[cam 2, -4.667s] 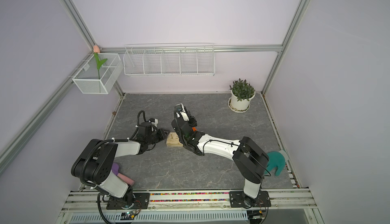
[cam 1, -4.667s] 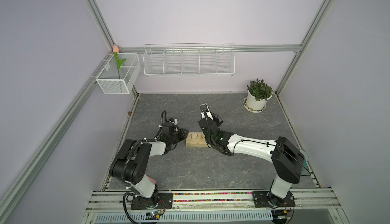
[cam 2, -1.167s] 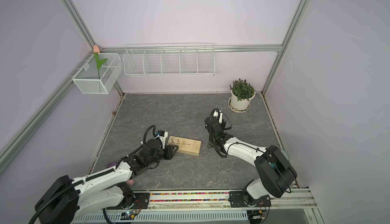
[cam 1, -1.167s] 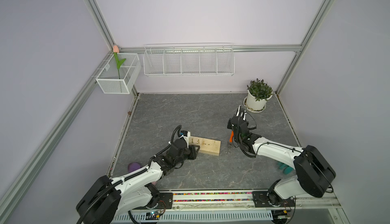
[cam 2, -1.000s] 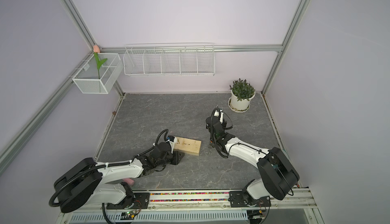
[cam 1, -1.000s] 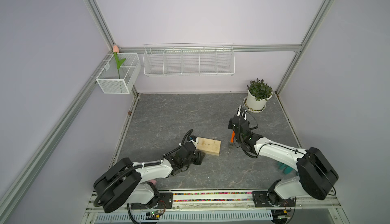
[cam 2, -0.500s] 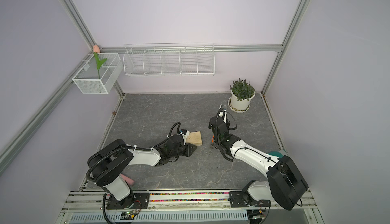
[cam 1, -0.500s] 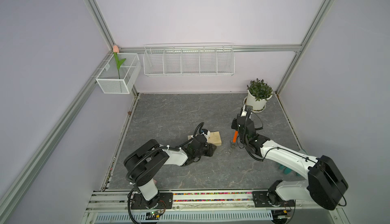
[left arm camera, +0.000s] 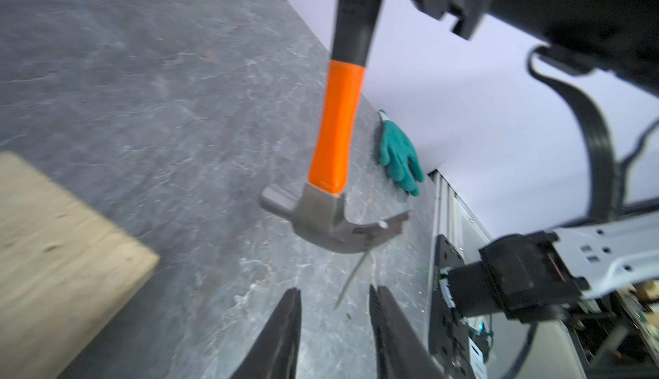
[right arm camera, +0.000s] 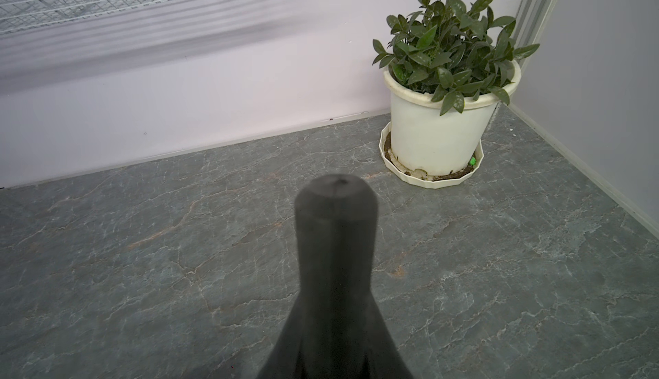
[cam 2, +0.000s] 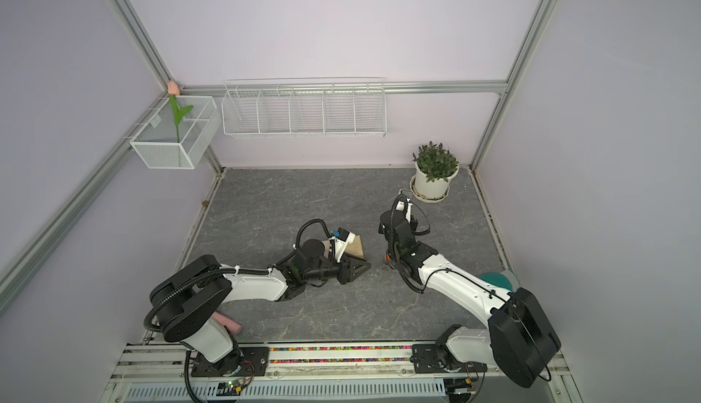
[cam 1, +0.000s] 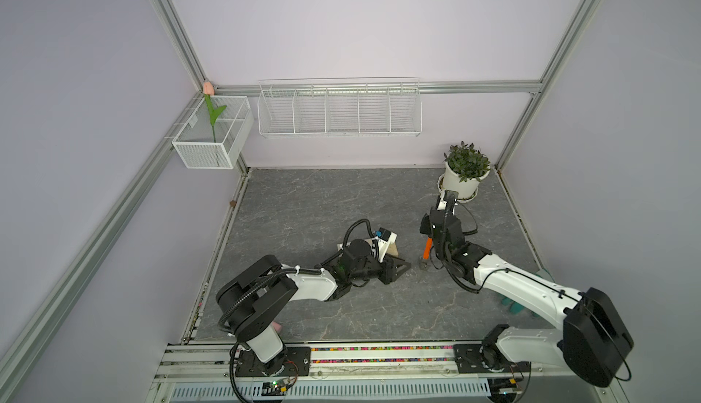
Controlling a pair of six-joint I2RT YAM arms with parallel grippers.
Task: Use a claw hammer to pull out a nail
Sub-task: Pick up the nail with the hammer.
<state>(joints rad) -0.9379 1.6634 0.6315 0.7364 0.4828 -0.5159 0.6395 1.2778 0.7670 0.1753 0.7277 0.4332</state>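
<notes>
The claw hammer (left arm camera: 334,134) hangs head down over the grey floor, its orange neck (cam 1: 427,247) visible in a top view. My right gripper (cam 1: 434,230) is shut on its black handle (right arm camera: 337,224), which hides the fingers in the right wrist view. A thin nail (left arm camera: 352,272) hangs from the steel claw (left arm camera: 378,229), point downward. My left gripper (left arm camera: 333,293) is open just short of the hammer head, and the nail's tip shows between its fingertips (left arm camera: 290,309) without touching them. The wooden block (cam 2: 356,249) lies behind the left wrist, mostly hidden.
A potted plant (cam 1: 464,171) stands at the back right corner. A green glove (left arm camera: 399,159) lies by the right wall. A wire shelf (cam 1: 337,113) and a small basket (cam 1: 212,135) hang on the walls. A pink object (cam 2: 227,323) lies by the left arm's base.
My left gripper has swung right, past the block, to just beside the hammer head, and has opened a little. The right arm has shifted slightly right with the hammer.
</notes>
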